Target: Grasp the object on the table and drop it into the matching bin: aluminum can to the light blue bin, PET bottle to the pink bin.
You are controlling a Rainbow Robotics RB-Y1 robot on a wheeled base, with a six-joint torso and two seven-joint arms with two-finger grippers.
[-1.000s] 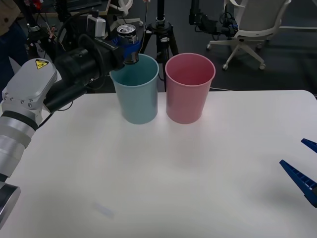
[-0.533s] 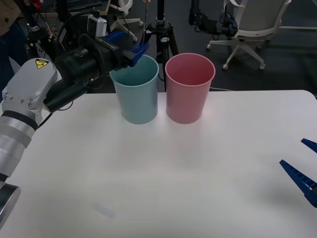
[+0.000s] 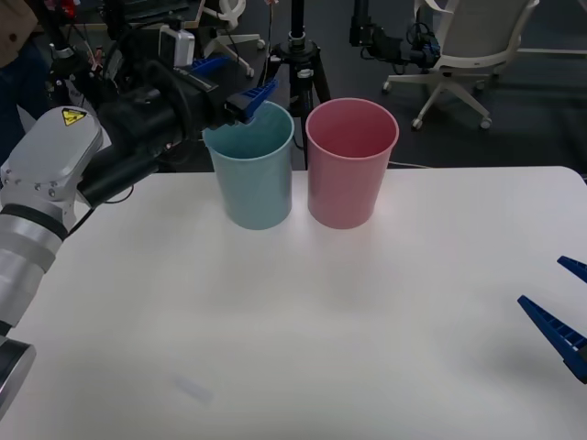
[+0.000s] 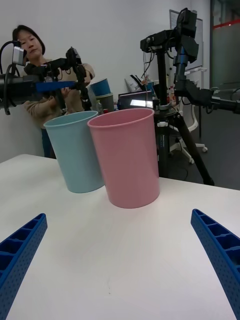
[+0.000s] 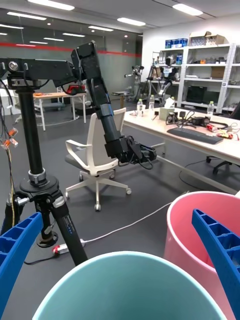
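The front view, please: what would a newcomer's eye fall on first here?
First the two tall bins standing side by side at the far edge of the white table: the light blue bin on the robot's left, the pink bin beside it. Next, the left gripper, open and empty, hovering over the light blue bin's rim. The right gripper waits open, well above the table at its right edge.

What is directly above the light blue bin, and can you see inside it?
The open left tool hovers above the light blue bin's rim. The bin's wall hides its bottom, so its contents cannot be seen.
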